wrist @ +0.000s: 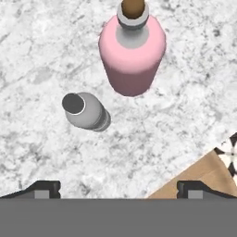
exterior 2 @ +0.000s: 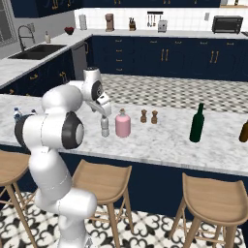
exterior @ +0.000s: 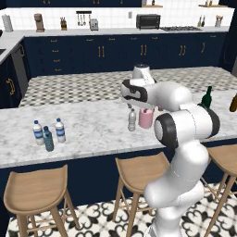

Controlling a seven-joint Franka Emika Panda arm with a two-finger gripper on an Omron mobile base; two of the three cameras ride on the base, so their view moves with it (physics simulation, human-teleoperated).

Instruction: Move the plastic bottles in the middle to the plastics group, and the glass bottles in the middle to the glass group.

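pincer (wrist: 118,189) wide apart, empty, above grey plastic bottle (wrist: 86,111) mid desk (exterior 2: 164,140). Risk: pink glass bottle (wrist: 133,55) sits just beside it, so an off-centre descent could clip/tip either btl

The arm (exterior: 176,115) stands in front of the pink bottle (exterior: 146,118) in the left base view, covering its neck and right side, and it also hides the lower part of the green bottle (exterior: 207,97). The brown bottle (exterior: 233,102) is cut by the right edge there, and again in the right base view (exterior 2: 244,131). In the right base view the robot's shoulder covers most of the small water bottles (exterior 2: 18,114) at the left; only their tops peek out, too small to count. The gripper (exterior 2: 103,112) is largely masked by the wrist above the grey bottle (exterior 2: 104,127), so its opening cannot be judged there. In the hand view the pink bottle's cork (wrist: 133,6) is cropped by the top edge.
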